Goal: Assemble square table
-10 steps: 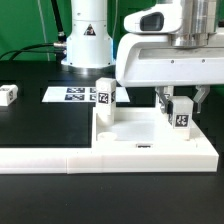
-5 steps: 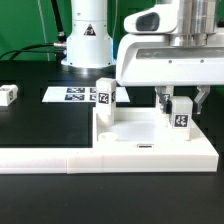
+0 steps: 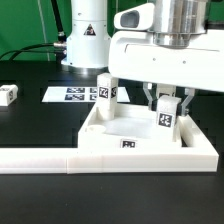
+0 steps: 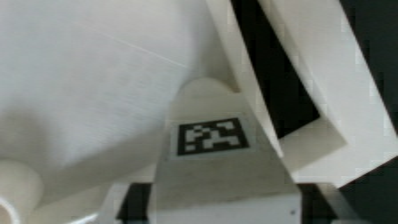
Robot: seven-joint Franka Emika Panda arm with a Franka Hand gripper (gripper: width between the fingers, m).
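1. The big white tabletop lies on the black worktop, pushed up against the low white wall at the front.
2. The first leg stands up straight at the far corner of the tabletop, on the exterior view's left. It looks put in, so I think that bit is done.
3. The second leg stands at the near corner on the exterior view's right. The robot's fingers are on both sides of it and look pressed onto it. In the wrist view this leg fills the space between them.
4. I think this leg is being fixed in right now. I cannot tell if it is tight yet.
5. The third leg lies far off on the worktop, at the exterior view's left, past the marker board. Nobody has used it yet.
6. A fourth leg stands at the far right corner, behind the second one.
7. So less than half the job is left.
8. Compared with a moment ago, the arm and the second leg have moved toward the exterior view's left.
9. The tabletop has shifted that way too, and the tag on its front edge shows bigger now.
10. The third leg and the marker board look the same as before.
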